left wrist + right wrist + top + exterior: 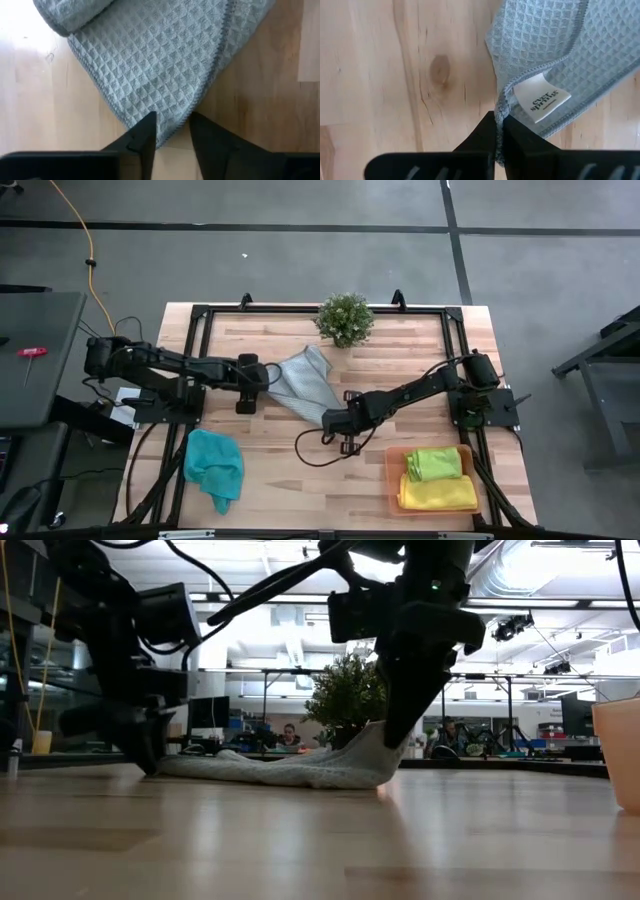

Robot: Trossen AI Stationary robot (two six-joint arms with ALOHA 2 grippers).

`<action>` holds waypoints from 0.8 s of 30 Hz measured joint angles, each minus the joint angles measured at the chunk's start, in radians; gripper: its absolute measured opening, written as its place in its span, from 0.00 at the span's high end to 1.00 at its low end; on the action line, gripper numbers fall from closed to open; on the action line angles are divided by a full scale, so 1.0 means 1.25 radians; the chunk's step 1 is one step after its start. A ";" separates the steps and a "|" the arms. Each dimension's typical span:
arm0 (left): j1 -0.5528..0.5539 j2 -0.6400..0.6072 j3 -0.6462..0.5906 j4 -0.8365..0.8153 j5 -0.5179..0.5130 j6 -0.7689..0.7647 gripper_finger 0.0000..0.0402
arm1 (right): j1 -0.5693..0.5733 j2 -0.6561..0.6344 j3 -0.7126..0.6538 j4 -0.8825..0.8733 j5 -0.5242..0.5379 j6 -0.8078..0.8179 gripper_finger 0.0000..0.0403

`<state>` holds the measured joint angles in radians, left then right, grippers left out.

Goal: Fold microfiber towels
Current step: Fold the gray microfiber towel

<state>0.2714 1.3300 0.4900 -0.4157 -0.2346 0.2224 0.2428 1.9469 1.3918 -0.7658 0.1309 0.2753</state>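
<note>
The right hand (499, 131) pinched shut on one corner of the grey towel (305, 383) on the surface (300, 470), while the left hand (172, 132) sat open around the opposite corner.

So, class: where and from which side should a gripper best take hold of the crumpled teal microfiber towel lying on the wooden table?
Probably the crumpled teal microfiber towel is best pinched from above at its narrow trailing tail, nearest the table's front edge: it sticks out clear of the bunched body, giving the fingers a thin edge.
</note>
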 joint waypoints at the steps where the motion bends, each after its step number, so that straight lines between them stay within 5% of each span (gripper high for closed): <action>1: 0.003 -0.002 0.000 0.000 0.004 -0.005 0.78 | 0.000 0.000 0.000 0.000 0.000 -0.007 1.00; 6: 0.004 -0.002 0.049 -0.075 0.025 -0.046 0.98 | 0.000 -0.031 0.000 -0.047 0.032 -0.013 1.00; 18: 0.003 -0.077 0.370 -0.384 0.071 -0.071 1.00 | -0.056 -0.261 0.000 -0.155 0.192 0.003 1.00; 24: 0.006 -0.145 0.509 -0.498 0.054 -0.130 1.00 | -0.142 -0.343 0.000 -0.141 0.201 -0.070 1.00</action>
<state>0.2791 1.1484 1.1256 -1.0386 -0.1670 0.0600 0.0659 1.5182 1.3918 -0.9426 0.3817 0.1884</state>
